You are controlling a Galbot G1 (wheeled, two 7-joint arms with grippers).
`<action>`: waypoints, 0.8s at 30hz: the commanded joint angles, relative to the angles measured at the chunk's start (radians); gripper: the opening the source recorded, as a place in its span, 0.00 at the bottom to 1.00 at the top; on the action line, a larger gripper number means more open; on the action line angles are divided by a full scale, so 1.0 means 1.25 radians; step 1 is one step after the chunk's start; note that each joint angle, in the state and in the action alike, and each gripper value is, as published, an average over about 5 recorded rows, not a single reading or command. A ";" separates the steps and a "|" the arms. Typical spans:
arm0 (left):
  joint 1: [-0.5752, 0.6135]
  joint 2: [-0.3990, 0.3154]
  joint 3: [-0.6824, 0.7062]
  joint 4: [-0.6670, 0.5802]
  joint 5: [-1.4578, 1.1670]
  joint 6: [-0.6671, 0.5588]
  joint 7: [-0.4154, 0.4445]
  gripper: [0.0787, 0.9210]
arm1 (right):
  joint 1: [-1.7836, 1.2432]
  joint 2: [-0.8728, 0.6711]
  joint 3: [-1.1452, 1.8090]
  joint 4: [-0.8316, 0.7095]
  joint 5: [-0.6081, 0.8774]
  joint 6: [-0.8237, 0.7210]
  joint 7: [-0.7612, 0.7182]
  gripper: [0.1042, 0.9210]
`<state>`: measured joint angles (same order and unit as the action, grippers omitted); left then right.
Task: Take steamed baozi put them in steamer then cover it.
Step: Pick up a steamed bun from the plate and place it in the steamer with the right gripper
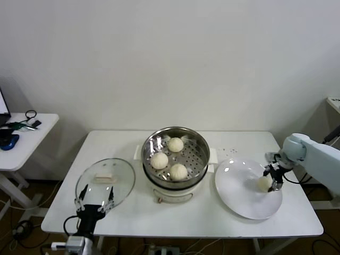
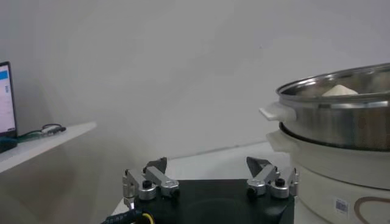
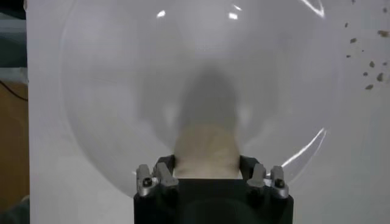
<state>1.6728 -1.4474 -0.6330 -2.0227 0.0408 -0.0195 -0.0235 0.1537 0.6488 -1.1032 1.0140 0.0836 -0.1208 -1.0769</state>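
Observation:
The steel steamer (image 1: pixel 197 139) stands mid-table on its white pot base and holds three baozi (image 1: pixel 159 160) (image 1: pixel 176 144) (image 1: pixel 179 171). A further baozi (image 1: pixel 264 183) lies on the white plate (image 1: pixel 240 195) at the right, and my right gripper (image 1: pixel 271 179) is shut on it. In the right wrist view that baozi (image 3: pixel 206 149) fills the space between the fingers (image 3: pixel 165 168) over the plate (image 3: pixel 109 91). The glass cover (image 1: pixel 90 187) with its cream handle lies on the table left of the steamer. My left gripper (image 1: pixel 96 204) is open at the table's front left, just in front of the cover. In the left wrist view the left gripper (image 2: pixel 208 171) holds nothing, with the steamer (image 2: pixel 341 119) beyond it.
A small side table (image 1: pixel 21 146) with dark items stands at the far left, apart from the work table. The wall runs close behind. Part of another surface shows at the right edge (image 1: pixel 333 103).

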 commanded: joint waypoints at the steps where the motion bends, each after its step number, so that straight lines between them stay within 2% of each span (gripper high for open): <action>1: 0.003 0.006 0.000 -0.003 -0.005 -0.001 0.001 0.88 | 0.220 0.008 -0.176 0.033 0.161 -0.018 0.008 0.71; 8: 0.004 0.012 0.007 -0.011 -0.007 -0.003 0.002 0.88 | 0.507 0.088 -0.402 0.061 0.373 -0.041 0.009 0.71; 16: 0.005 0.019 0.025 -0.019 -0.010 -0.001 0.002 0.88 | 0.665 0.228 -0.547 0.113 0.612 -0.078 0.025 0.71; 19: 0.007 0.017 0.033 -0.021 -0.012 -0.002 0.003 0.88 | 0.695 0.280 -0.571 0.126 0.676 -0.089 0.031 0.71; 24: 0.008 0.019 0.036 -0.024 -0.015 -0.003 0.003 0.88 | 0.688 0.347 -0.581 0.138 0.718 -0.105 0.048 0.72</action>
<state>1.6823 -1.4256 -0.5942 -2.0486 0.0249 -0.0223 -0.0193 0.8535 0.9152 -1.6835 1.1503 0.7429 -0.2198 -1.0366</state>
